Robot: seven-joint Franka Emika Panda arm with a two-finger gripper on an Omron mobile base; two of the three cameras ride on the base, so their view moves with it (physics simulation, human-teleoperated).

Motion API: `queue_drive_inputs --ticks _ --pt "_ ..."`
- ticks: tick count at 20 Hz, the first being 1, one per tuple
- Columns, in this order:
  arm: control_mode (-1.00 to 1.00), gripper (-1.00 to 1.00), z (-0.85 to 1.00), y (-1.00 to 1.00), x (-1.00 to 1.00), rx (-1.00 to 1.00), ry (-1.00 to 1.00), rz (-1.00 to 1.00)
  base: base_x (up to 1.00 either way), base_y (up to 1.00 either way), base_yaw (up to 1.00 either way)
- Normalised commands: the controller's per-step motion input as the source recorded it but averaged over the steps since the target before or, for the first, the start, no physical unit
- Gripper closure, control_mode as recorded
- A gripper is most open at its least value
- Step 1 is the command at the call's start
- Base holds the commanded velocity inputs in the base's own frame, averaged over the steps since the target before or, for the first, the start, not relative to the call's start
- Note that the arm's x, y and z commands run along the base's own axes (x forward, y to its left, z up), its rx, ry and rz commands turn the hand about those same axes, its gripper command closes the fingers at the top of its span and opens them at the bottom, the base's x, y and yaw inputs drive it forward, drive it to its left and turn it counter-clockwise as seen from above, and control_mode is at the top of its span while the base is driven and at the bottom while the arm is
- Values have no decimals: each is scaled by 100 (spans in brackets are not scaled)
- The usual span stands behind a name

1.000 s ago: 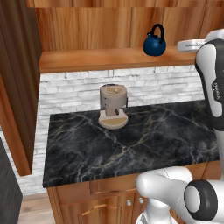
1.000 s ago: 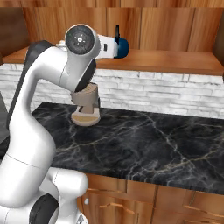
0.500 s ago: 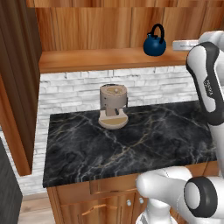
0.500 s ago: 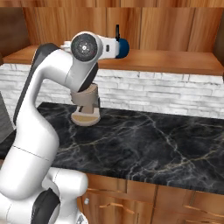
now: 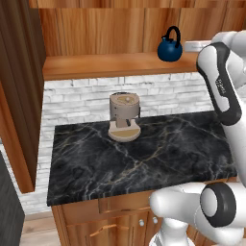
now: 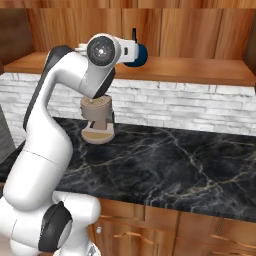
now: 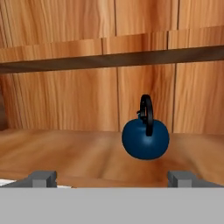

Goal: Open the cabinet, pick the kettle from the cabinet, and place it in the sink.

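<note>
The cabinet point(image 5: 105, 65) stands open, its door point(image 5: 19, 96) swung out at the left. On its wooden shelf point(image 7: 65, 148) sits the small dark-blue kettle point(image 7: 145, 138) with its black loop handle upright. In the left base view the kettle point(image 5: 169, 48) is near the shelf's middle, and my gripper point(image 5: 192, 46) hovers just to its right at shelf height. Seen from the hand, my gripper point(image 7: 113, 178) is open, fingertips point(image 7: 42, 177) wide apart, with the kettle a short way ahead and slightly right of centre. In the right base view the kettle point(image 6: 141, 55) peeks out from behind the hand. The sink is out of view.
A tan cylindrical coffee machine point(image 5: 124, 115) stands on the black marble counter point(image 5: 144, 158) below the shelf, against the white brick wall. Base cabinets with drawers point(image 6: 190, 230) run under the counter. The arm's elbow point(image 5: 223, 86) rises over the counter's right side.
The hand has crept left along the shelf toward the kettle. The kettle and the coffee machine have not moved.
</note>
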Motion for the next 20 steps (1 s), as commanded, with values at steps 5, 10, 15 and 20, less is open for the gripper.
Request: queue_drive_inputs --ticks 5,10,15,20 --pt "-100 -100 9 0 33 0 0 1 0 0 0" --pt "-100 -100 1 0 32 0 0 1 0 0 0" --pt "-100 -100 0 -2 29 0 0 0 0 0 0" --pt "-100 -100 0 -1 24 -1 0 0 0 0 0"
